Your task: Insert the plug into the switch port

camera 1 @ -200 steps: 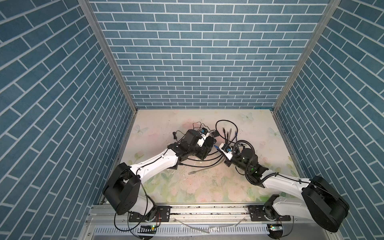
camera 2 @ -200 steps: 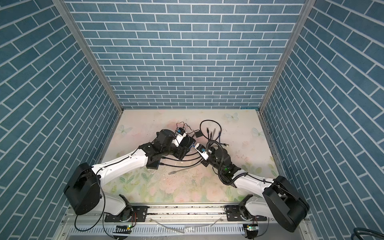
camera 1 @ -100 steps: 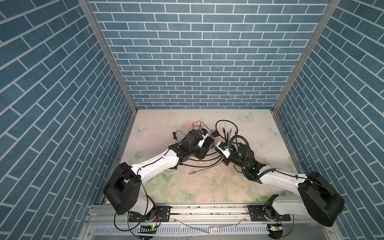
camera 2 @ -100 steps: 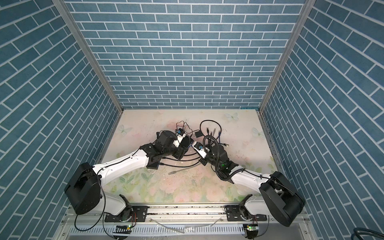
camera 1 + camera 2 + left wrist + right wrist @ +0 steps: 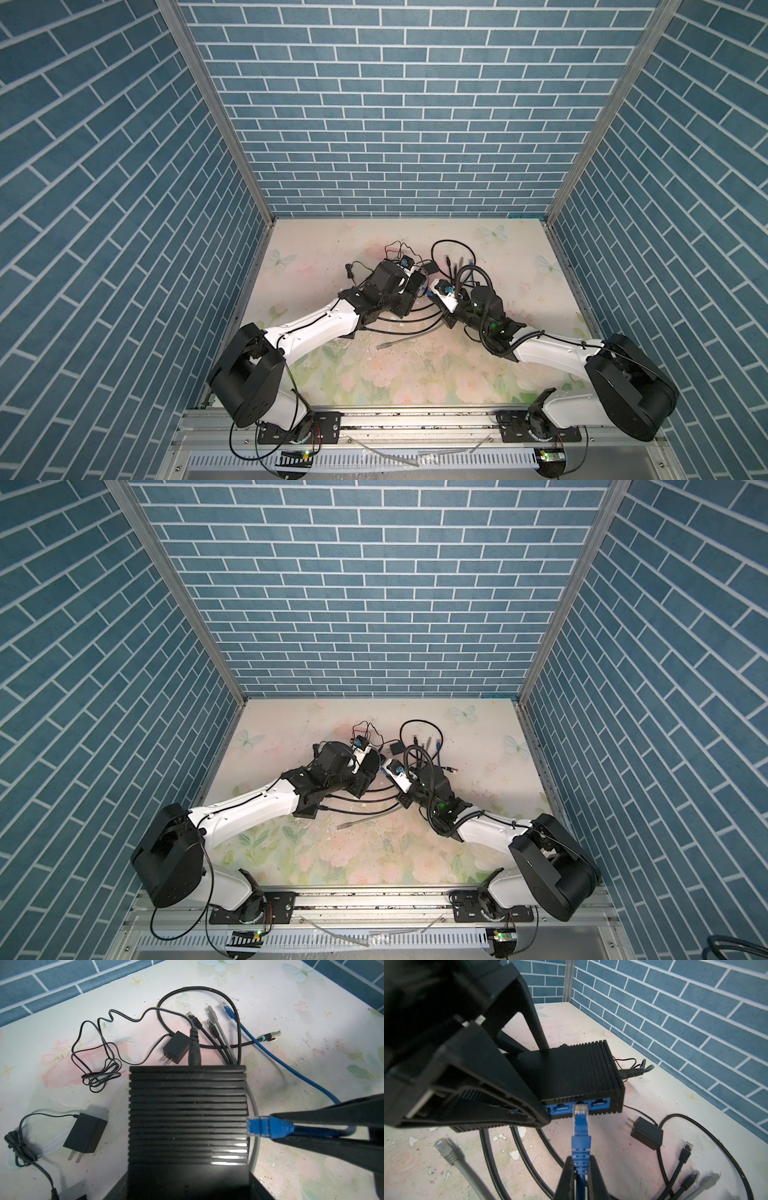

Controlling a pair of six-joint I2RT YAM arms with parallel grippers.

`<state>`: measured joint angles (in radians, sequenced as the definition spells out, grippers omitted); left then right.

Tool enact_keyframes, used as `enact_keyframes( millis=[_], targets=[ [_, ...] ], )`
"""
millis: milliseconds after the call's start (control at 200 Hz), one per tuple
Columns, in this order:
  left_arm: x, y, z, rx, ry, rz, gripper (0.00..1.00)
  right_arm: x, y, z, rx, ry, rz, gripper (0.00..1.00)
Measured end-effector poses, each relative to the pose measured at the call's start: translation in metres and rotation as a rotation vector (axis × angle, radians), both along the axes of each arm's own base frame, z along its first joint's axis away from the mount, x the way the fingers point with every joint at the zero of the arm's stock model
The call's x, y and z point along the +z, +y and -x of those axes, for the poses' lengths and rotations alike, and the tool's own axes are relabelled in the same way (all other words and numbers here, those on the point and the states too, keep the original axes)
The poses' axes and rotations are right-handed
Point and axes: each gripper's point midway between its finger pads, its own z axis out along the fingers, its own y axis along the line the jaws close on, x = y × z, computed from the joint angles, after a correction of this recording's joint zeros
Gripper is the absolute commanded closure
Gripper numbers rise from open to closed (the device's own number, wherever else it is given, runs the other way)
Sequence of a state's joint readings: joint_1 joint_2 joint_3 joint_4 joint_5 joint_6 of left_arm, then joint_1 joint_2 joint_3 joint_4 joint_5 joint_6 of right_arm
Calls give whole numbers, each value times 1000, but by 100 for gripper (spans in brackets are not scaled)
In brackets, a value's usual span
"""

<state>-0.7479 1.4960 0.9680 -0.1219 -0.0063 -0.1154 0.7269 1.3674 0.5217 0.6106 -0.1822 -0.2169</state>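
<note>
- The plug [image 5: 581,1118] is small and blue. It has a see-through tip with thin gold lines in it. Behind the tip is a bumpy blue sleeve that runs into a blue cable [image 5: 579,1180].
- The right hand [image 5: 580,1164] is closed tight on the bumpy sleeve, with one black finger on each side. The plug sticks out in front of it.
- The switch [image 5: 571,1072] is a flat black box with lots of grooves across its top. It is held up above the counter [image 5: 654,1095], and both top views show it near the middle.
- One long side of the switch is bright blue and has a row of ports [image 5: 599,1103] in it.
- The plug points straight at that blue side. Its tip is right at the mouth of the port between two empty ones, and most of the plug is outside. I cannot tell if the tip is a little way in.
- The left hand [image 5: 543,1084] grips the switch. One big finger presses on the blue side near its end, and the other comes down at the back.
- A round black power lead [image 5: 631,1072] goes into a short end of the switch.
- A grey cable [image 5: 450,1153] with a clear plug lies loose on the counter, apart from the switch.
- A black charger [image 5: 646,1136] with two metal prongs lies near the switch, and black cables [image 5: 683,1155] lie beside it.
- The counter is pale with pink flowers on it. The walls [image 5: 675,1012] look like blue bricks.
</note>
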Motion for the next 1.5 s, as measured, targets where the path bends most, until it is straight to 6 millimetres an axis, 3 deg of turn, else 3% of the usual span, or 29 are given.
enact_keyframes(
  millis=[130,390,560,710,870,1105,1330,1500],
  targets=[
    [-16,1,-1,-2,41,-12,100,1,-5,0,-20,-13,39,100],
    [-64,15,0,9,151,-88,99,41,-42,-10,-151,-114,59,100],
    [-94,21,3,19,212,-146,91,39,-60,-11,-196,-95,96,100],
    [-110,23,5,21,244,-172,71,28,-63,-6,-173,-65,135,100],
    [-109,22,4,22,238,-165,51,10,-64,5,-115,-6,188,100],
    [-96,26,10,16,204,-141,33,-3,-60,22,-2,86,205,100],
    [-64,22,8,-12,116,-79,25,5,-51,23,65,151,159,100],
    [-55,18,3,-23,78,-58,24,10,-47,19,76,204,120,100]
  ],
)
